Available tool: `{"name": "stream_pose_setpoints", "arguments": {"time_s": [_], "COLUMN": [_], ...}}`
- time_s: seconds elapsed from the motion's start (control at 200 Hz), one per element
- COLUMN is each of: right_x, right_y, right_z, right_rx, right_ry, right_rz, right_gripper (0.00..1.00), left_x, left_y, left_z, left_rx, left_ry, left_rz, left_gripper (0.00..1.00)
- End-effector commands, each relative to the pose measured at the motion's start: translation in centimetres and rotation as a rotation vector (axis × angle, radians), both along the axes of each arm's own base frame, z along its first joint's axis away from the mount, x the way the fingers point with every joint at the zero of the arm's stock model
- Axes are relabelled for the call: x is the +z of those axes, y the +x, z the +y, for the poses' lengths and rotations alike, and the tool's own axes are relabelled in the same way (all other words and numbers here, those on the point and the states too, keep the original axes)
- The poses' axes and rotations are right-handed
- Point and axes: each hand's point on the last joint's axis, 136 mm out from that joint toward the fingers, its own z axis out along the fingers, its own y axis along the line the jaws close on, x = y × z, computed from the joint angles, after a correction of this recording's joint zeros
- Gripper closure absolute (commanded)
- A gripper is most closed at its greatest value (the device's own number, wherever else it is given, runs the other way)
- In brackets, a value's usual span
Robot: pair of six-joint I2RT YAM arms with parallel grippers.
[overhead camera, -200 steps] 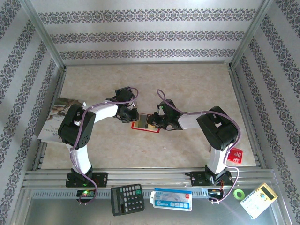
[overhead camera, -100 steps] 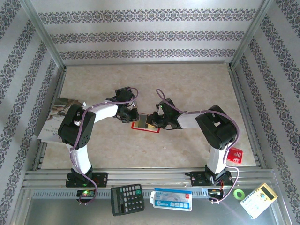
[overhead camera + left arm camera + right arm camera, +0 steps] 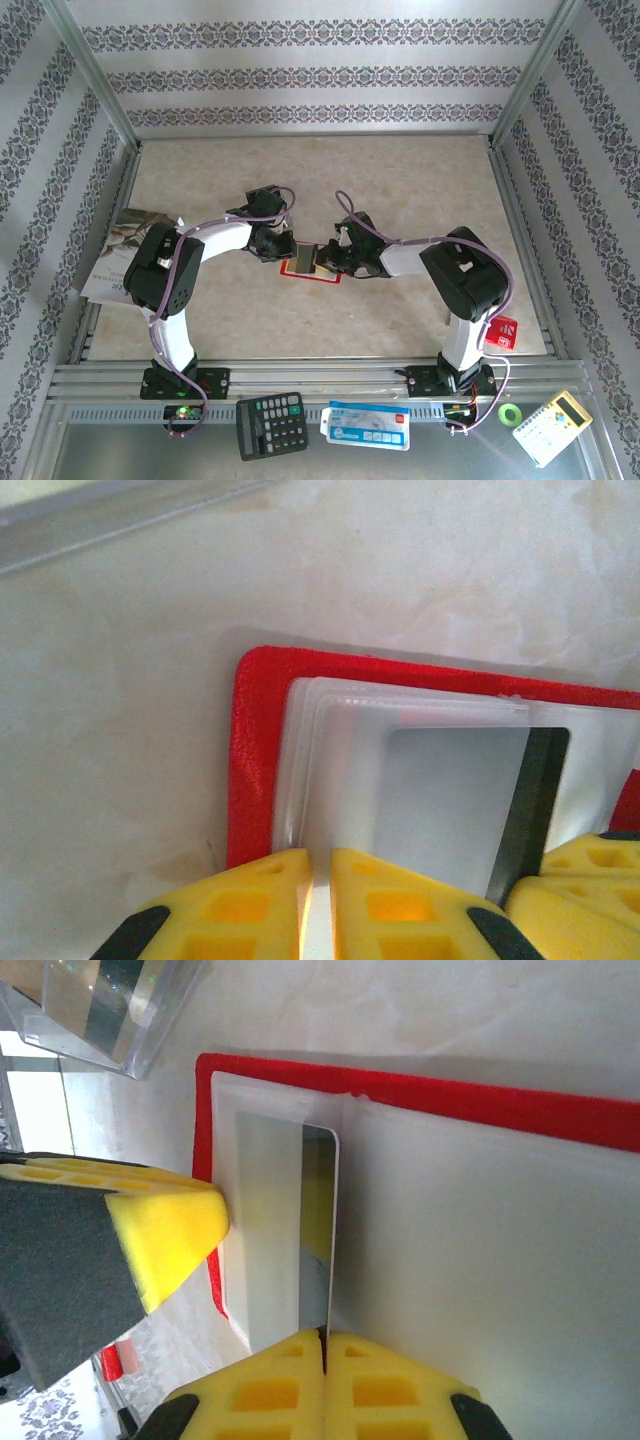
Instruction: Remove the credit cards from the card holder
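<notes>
The red card holder lies open in the middle of the table, pale inner pockets up. My left gripper is at its left half. In the left wrist view that gripper is slightly open over the whitish pocket flap beside the holder's red rim, with a dark credit card in the pocket to the right. My right gripper meets it from the right. In the right wrist view the right gripper is shut on the edge of a thin credit card standing out of the holder.
A magazine lies at the left edge and a red box by the right arm's base. On the front shelf are a black calculator, a blue-and-white packet, a green tape roll and a yellow-white calculator.
My right gripper's jaws have closed onto the card's edge. Both arms stay almost where they were over the holder.
</notes>
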Motion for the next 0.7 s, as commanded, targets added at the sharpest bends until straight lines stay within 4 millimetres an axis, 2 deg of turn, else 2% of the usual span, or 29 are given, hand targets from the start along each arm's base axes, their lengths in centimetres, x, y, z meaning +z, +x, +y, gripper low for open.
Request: {"name": "stream_pose_setpoints", "arguments": {"time_s": [0.0,0.175,0.325,0.49,0.694], "right_x": [0.2,1.0,2.8,6.4,12.2], "right_y": [-0.2,-1.1,-1.0,-0.5,0.4], "right_z": [-1.5,-2.8,-4.0,-4.2,-3.2], "right_rx": [-0.020,-0.046,-0.080,-0.094,-0.105], "right_ry": [-0.020,0.000,0.036,0.114,0.279], "right_rz": [-0.042,-0.087,-0.149,-0.247,-0.364], "right_gripper": [0.98,1.00,1.00,1.00,1.00], "left_x": [-1.4,-0.5,1.6,6.9,12.9], "left_y": [-1.5,-1.1,-0.2,0.4,0.1], "left_z": [1.9,1.8,1.1,0.1,0.7], "left_rx": [0.009,0.019,0.034,0.064,0.138], "left_ry": [0.090,0.082,0.039,-0.081,-0.199], "left_rz": [0.065,0.047,-0.005,-0.104,-0.241], "left_gripper": [0.83,0.79,0.71,0.51,0.40]}}
